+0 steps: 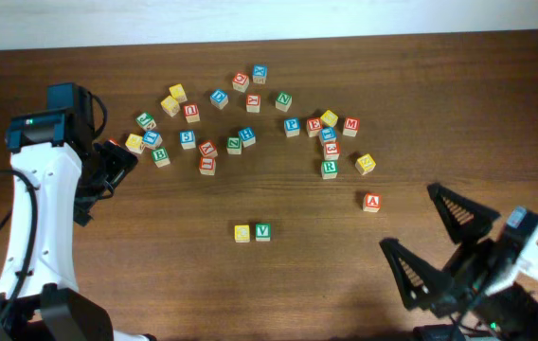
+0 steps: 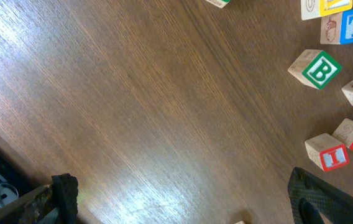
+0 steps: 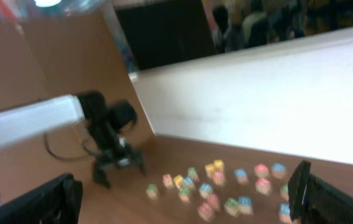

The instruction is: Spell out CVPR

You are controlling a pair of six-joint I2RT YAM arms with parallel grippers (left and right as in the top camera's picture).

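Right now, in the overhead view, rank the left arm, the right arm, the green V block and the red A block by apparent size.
1. left arm
2. right arm, partly cut off by the frame edge
3. green V block and red A block: they look alike, so tied

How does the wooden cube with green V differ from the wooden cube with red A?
The green V cube sits beside a yellow-printed cube; the red A cube stands alone. The V cube's print is green, the A cube's red. Both are small wooden letter cubes.
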